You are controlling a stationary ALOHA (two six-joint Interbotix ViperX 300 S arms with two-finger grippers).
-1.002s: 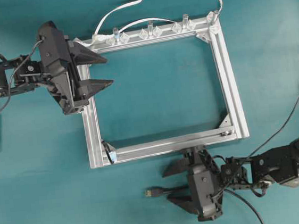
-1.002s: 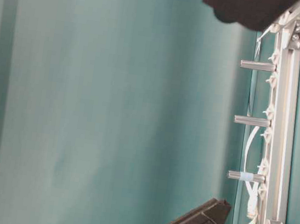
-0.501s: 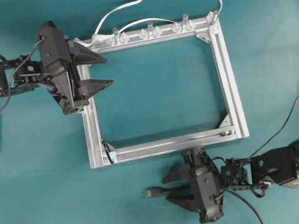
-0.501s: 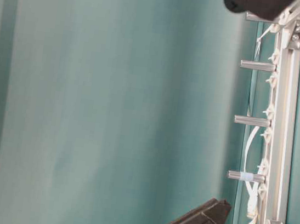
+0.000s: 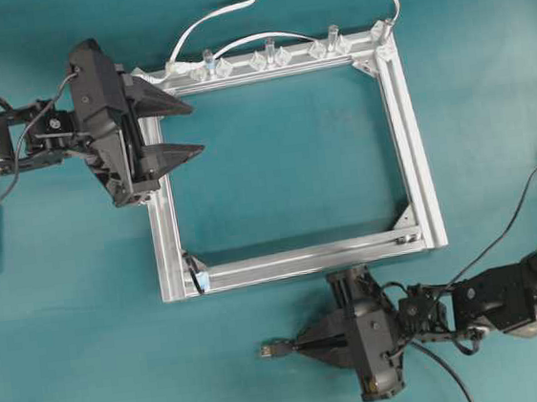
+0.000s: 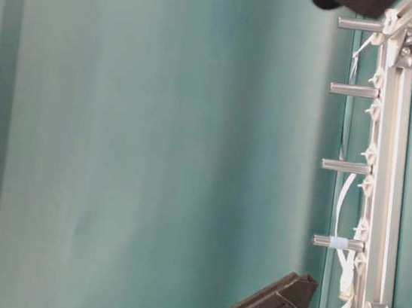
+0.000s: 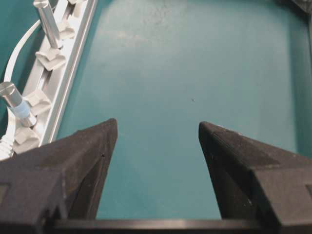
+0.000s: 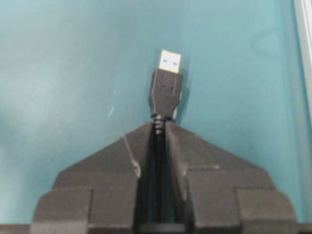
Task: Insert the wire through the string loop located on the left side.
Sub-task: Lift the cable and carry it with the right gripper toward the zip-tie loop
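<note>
The wire (image 5: pixel 276 349) lies on the teal table in front of the aluminium frame (image 5: pixel 420 175), its black USB plug (image 8: pixel 165 90) with a metal tip pointing left. My right gripper (image 5: pixel 301 345) is shut on the wire just behind the plug; in the right wrist view the cable runs between the closed fingers (image 8: pixel 187 146). The string loop (image 5: pixel 198 277) with a pale-blue tab sits at the frame's front-left corner. My left gripper (image 5: pixel 191 125) hovers open over the frame's left rail near the back-left corner, nothing between its fingertips (image 7: pixel 105 134).
White cables (image 5: pixel 220 14) run behind the frame's back rail, which carries several clear clips and upright metal pegs (image 5: pixel 269 47). One peg with a blue band (image 7: pixel 14 102) stands right of my left gripper. The wire's black cable trails off to the bottom edge of the overhead view.
My right gripper has closed from open onto the wire behind the plug and shifted slightly forward. The left arm has not moved.
</note>
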